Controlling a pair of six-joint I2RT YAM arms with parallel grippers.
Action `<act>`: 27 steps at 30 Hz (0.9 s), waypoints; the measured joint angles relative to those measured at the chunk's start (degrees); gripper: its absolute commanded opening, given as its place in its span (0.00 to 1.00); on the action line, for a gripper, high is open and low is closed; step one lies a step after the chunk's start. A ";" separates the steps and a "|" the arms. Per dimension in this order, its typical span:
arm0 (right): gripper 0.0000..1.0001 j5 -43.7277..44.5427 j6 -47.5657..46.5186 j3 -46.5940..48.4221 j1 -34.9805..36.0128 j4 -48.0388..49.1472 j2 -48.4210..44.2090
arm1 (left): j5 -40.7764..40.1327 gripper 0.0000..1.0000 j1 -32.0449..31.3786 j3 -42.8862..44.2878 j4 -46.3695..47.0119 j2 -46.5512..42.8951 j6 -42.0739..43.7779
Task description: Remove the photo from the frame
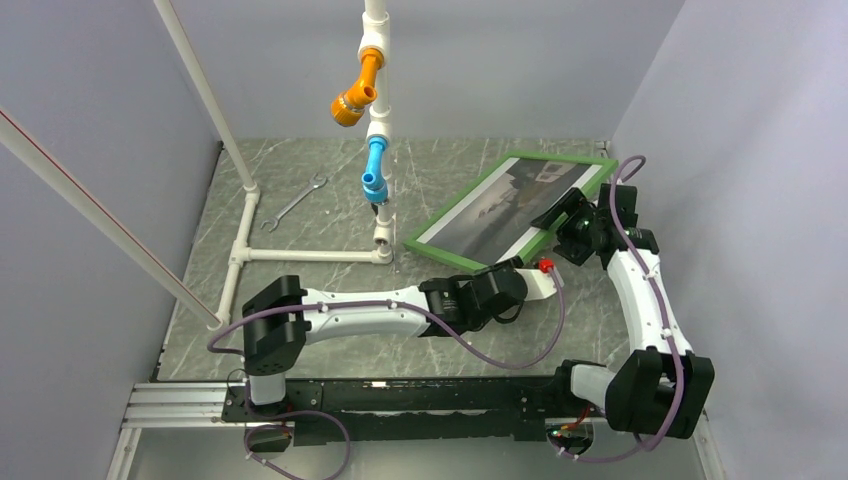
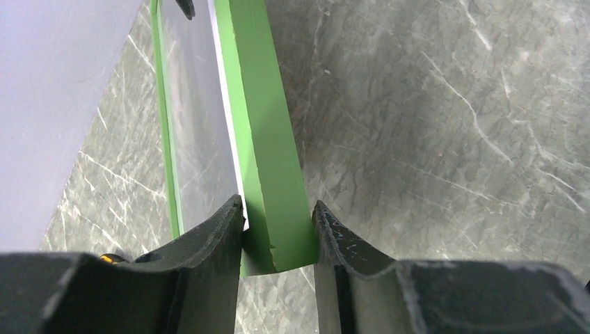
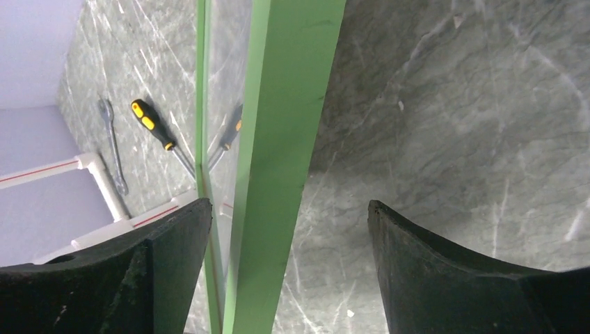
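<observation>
top external: frame at the far right of the counter, tilted, with the photo still inside, face up. left fingers are clamped on the green moulding near its near corner. right fingers are wide apart, astride the right edge, gripping nothing. step, as i judge it: steadying the frame. next calls for reaching the back. grey marbled counter, pale walls; wrench lies well left.
</observation>
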 measured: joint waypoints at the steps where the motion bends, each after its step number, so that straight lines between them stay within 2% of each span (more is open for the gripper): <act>1: 0.75 0.04 0.35 0.00 0.37 0.09 0.20 | 0.22 0.00 0.07 0.00 -0.11 -0.15 -0.11; 3: 0.66 0.09 0.98 0.00 1.14 0.20 0.28 | 0.61 0.00 0.17 0.00 -0.20 -0.44 -0.28; 8: 0.57 1.55 2.75 0.37 3.43 0.02 0.35 | 1.40 0.00 0.31 0.09 -0.52 -1.09 -1.05; 13: 0.29 3.48 3.52 3.69 4.52 -1.97 1.86 | 2.51 0.00 0.57 0.04 -0.81 -2.29 -1.42; 17: 0.13 4.48 7.78 6.47 5.18 -4.33 2.91 | 3.41 0.01 0.72 -0.09 -0.59 -3.32 -2.14; 20: 0.01 5.18 8.83 7.78 5.86 -6.29 2.95 | 3.80 0.15 0.72 -0.74 -0.61 -4.55 -2.86; 24: 0.00 5.90 9.97 8.98 6.51 -8.17 2.95 | 3.89 0.45 0.70 -1.49 -0.39 -5.60 -3.69; 27: 0.00 6.43 10.62 9.25 6.97 -9.27 2.95 | 4.02 0.57 0.72 -3.45 1.25 -6.69 -4.68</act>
